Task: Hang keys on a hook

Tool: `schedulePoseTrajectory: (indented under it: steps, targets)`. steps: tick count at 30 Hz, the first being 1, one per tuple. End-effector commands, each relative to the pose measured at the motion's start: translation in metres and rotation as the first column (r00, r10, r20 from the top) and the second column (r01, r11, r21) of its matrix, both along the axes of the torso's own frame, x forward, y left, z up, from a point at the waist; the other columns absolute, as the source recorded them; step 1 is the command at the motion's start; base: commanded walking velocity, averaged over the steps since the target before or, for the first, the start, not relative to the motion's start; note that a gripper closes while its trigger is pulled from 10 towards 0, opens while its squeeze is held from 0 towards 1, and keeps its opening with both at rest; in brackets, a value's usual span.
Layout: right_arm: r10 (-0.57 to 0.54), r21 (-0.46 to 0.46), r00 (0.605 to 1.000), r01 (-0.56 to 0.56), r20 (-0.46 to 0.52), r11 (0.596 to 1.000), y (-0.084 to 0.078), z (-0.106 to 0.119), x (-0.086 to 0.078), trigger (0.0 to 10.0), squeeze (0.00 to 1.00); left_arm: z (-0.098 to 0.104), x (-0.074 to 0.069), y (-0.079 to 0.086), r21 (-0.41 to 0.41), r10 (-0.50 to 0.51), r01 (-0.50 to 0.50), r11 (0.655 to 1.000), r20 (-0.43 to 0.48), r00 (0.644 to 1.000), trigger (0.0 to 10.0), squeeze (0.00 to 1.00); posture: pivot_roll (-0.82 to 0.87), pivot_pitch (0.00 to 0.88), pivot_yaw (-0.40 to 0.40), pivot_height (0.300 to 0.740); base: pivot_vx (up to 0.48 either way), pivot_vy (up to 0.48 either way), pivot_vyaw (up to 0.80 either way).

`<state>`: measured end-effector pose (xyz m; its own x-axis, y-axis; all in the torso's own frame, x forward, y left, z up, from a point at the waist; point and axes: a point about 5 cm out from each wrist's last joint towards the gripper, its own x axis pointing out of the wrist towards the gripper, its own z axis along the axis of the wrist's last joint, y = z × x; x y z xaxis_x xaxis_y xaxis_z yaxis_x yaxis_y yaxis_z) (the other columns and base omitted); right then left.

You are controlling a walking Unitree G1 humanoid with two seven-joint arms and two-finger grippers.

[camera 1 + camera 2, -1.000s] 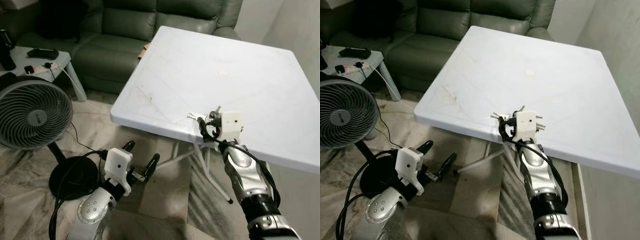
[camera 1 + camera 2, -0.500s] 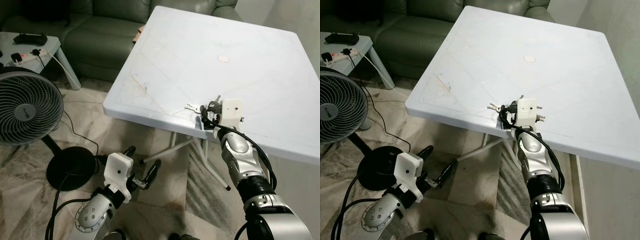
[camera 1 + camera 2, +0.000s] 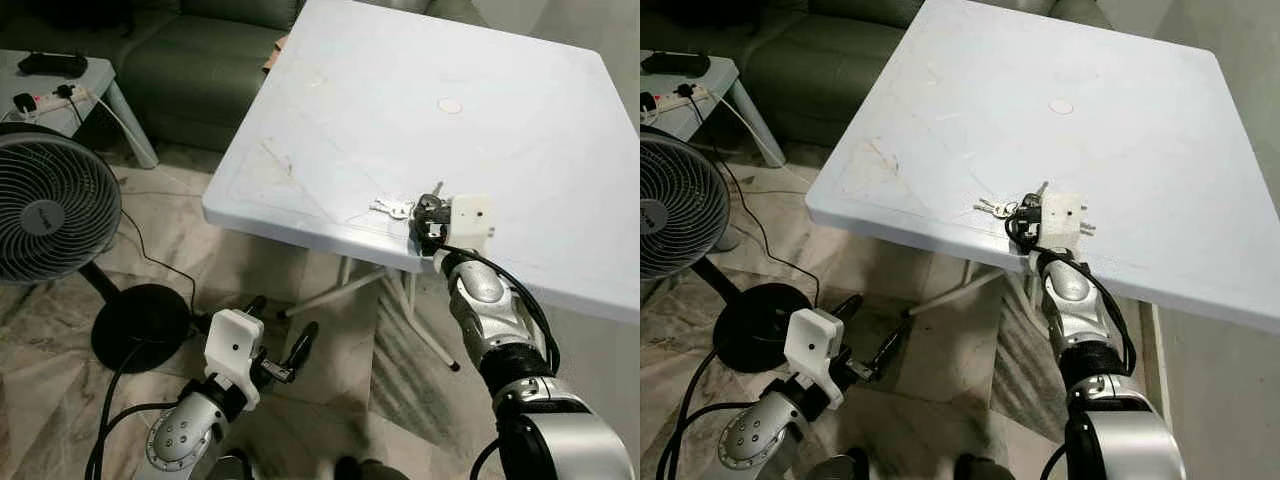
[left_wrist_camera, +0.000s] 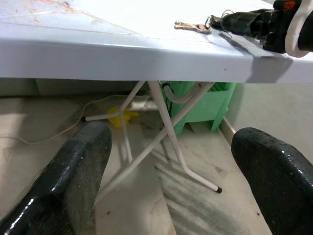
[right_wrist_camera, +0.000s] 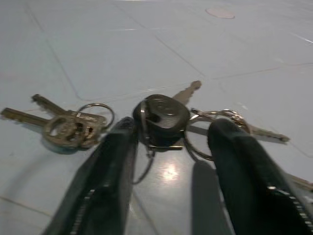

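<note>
A bunch of keys [image 5: 68, 128] with a black fob [image 5: 164, 115] and silver rings lies flat on the white table [image 3: 400, 100], close to its front edge. My right gripper [image 3: 428, 216] rests low on the tabletop right at the bunch. It is open, one black finger [image 5: 110, 171] on each side of the fob, not closed on it. The silver keys [image 3: 392, 208] stick out to the left of the fingers. My left gripper [image 3: 282, 318] hangs open at about table height, over the marble floor, with nothing between its fingers [image 4: 83, 171].
A standing fan [image 3: 50, 210] with a round black base is on the left. Behind it are a small side table [image 3: 60, 85] with a power strip and a green sofa [image 3: 200, 60]. The folding table's white legs [image 4: 166, 127] stand just ahead of my left gripper.
The head camera has tipped down and moved closer to the table. My right gripper has come down a little at the keys. The left arm has hardly moved.
</note>
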<state>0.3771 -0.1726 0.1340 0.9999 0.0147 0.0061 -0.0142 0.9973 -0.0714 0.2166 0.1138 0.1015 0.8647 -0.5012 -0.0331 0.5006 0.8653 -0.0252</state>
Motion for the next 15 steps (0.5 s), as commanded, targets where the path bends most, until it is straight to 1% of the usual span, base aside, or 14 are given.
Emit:
schedulePoseTrajectory:
  steps: [1, 3, 4, 12, 13, 14, 15]
  targets:
    - [-0.015, -0.006, 1.000, 0.015, -0.002, 1.000, -0.0056, -0.0001, 0.0003, 0.5, 0.00, 0.0008, -0.0034, -0.0021, 0.008, -0.010, 0.010, 1.000, -0.005, 1.000, 10.0, 0.00, 0.11, 0.221, -0.080, 0.740, 0.000, 0.000, 0.00]
    - [-0.018, -0.008, 1.000, 0.018, 0.000, 1.000, -0.0074, 0.0005, 0.0005, 0.6, 0.00, 0.0010, -0.0034, -0.0025, 0.007, -0.011, 0.011, 1.000, -0.005, 1.000, 10.0, 0.00, 0.11, 0.223, -0.079, 0.740, 0.000, 0.000, 0.00]
    - [-0.017, -0.011, 1.000, 0.017, 0.002, 1.000, -0.0081, 0.0007, 0.0004, 0.0, 0.00, 0.0010, -0.0036, -0.0026, 0.007, -0.011, 0.011, 1.000, -0.006, 1.000, 10.0, 0.00, 0.11, 0.223, -0.079, 0.740, 0.000, 0.000, 0.00]
    - [-0.021, -0.031, 1.000, 0.021, 0.009, 0.999, -0.0117, 0.0004, -0.0001, 0.1, 0.00, 0.0008, -0.0049, -0.0024, 0.008, -0.005, 0.005, 1.000, -0.008, 1.000, 10.0, 0.00, 0.11, 0.226, -0.081, 0.740, 0.000, 0.000, 0.00]
    - [-0.020, -0.030, 1.000, 0.020, 0.009, 0.999, -0.0117, 0.0004, -0.0002, 1.2, 0.00, 0.0008, -0.0049, -0.0024, 0.008, -0.005, 0.006, 1.000, -0.009, 1.000, 10.0, 0.00, 0.11, 0.226, -0.081, 0.740, 0.000, 0.000, 0.00]
    - [-0.020, -0.030, 1.000, 0.020, 0.009, 0.999, -0.0117, 0.0004, -0.0002, 1.2, 0.00, 0.0008, -0.0049, -0.0024, 0.008, -0.005, 0.006, 1.000, -0.009, 1.000, 10.0, 0.00, 0.11, 0.226, -0.081, 0.740, 0.000, 0.000, 0.00]
    - [-0.015, -0.032, 1.000, 0.015, 0.010, 0.999, -0.0117, -0.0001, -0.0005, 0.3, 0.00, 0.0006, -0.0055, -0.0024, 0.009, -0.006, 0.006, 1.000, -0.010, 1.000, 10.0, 0.00, 0.11, 0.231, -0.082, 0.740, 0.000, 0.000, 0.00]
